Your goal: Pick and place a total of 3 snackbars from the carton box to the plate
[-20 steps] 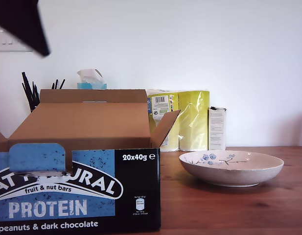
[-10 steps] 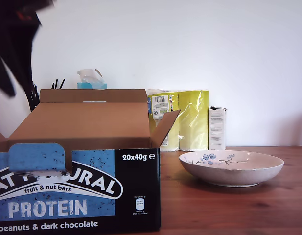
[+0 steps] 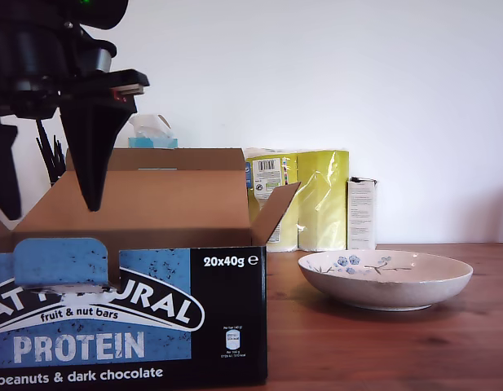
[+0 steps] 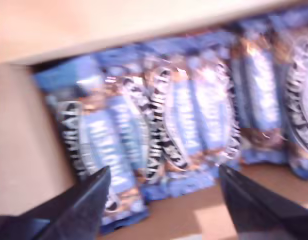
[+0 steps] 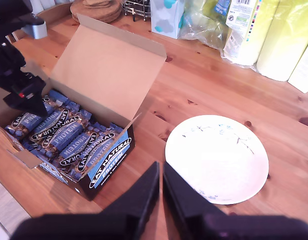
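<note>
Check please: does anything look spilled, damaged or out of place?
Nothing is spilled. The bars lie in tidy rows in the box, and the plate sits empty. Only a tab on the box front is torn loose, breaking the printed lettering.

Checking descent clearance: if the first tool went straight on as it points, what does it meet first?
Likely the snackbars packed in the carton box: my first tool hangs open over them. The view is blurred, so depth is unclear.

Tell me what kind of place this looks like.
Probably a home kitchen or dining room: a wooden table against a plain white wall, with a tissue box, yellow plastic-wrapped rolls and a flower-patterned plate on it.
</note>
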`<action>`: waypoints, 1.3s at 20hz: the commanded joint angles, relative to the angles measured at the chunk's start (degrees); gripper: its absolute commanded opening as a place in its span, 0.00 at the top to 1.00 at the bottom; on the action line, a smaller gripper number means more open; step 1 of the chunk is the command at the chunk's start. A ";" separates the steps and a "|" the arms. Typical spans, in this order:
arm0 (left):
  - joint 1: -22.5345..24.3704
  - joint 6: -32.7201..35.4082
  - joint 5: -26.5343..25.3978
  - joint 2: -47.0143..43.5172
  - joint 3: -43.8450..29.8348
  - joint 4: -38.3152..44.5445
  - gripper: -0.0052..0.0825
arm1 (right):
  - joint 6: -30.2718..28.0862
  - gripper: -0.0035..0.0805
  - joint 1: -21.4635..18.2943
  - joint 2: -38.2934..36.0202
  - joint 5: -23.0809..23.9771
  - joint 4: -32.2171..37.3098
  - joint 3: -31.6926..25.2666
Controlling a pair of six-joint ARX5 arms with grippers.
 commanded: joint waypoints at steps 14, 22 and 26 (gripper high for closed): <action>-3.48 -2.80 -9.38 10.38 -0.44 -2.99 0.20 | -0.39 0.97 0.48 0.35 -0.20 1.51 -0.79; -3.63 -2.80 -11.67 11.80 -0.44 -3.93 0.28 | -0.79 0.97 2.54 0.35 -0.20 1.42 -0.79; -3.63 -2.80 -11.67 13.51 -0.44 -3.65 0.28 | -0.92 0.97 3.10 0.33 -0.20 1.20 -0.79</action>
